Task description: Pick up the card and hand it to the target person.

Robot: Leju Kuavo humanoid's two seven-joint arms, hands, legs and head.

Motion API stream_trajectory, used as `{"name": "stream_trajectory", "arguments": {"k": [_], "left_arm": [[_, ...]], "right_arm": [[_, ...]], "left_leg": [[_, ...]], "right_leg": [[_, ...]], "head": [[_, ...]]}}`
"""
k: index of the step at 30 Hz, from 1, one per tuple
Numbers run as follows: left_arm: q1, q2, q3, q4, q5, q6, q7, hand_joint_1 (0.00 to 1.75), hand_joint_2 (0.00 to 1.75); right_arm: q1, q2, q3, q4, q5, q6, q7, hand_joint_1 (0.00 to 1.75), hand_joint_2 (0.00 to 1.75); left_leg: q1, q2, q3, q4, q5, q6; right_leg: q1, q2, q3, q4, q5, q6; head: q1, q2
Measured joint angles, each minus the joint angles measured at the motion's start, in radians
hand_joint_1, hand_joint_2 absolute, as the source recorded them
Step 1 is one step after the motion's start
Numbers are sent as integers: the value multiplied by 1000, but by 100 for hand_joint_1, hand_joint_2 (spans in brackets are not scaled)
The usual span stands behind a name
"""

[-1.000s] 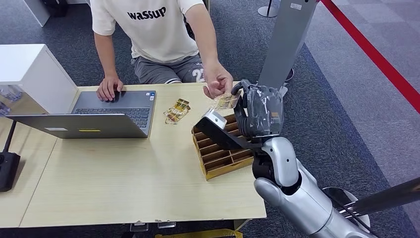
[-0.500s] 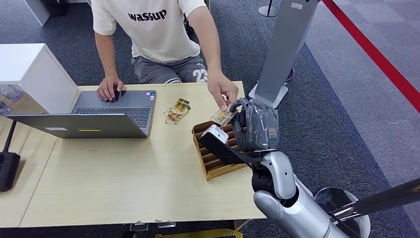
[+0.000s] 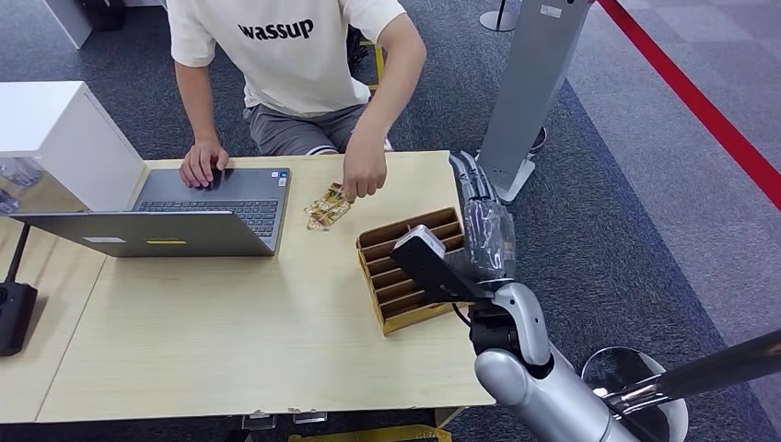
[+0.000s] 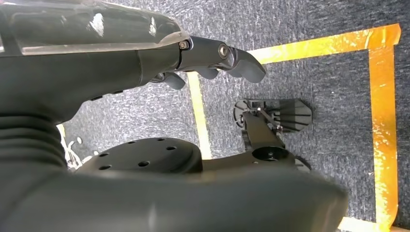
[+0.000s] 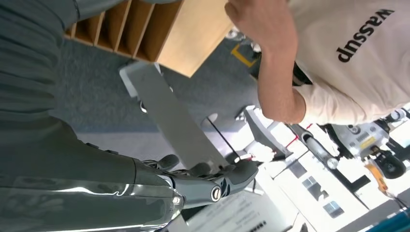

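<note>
Apparently the handover is already made: at the left a laptop (image 3: 207, 207) is seen, and just beside it the card (image 3: 329, 205), gold and black and glossy, is being laid on the table (image 3: 230, 331) under the person's hand (image 3: 365, 175). Further right, above the wooden slotted tray (image 3: 405, 267), the right hand (image 3: 479, 221) is stretched open and nothing is held in it. The left hand (image 4: 208, 53), loosely uncurled, is likewise seen holding nothing.
</note>
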Motion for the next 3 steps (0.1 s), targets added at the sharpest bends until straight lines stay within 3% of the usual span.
{"name": "stream_trajectory", "arguments": {"k": [3], "left_arm": [[0,0,0,0,0,0,2,0,0]], "right_arm": [[25,-3,-16,2,-88,-24,-33,0,175]], "left_leg": [[0,0,0,0,0,0]], "right_leg": [[0,0,0,0,0,0]], "head": [[1,0]]}}
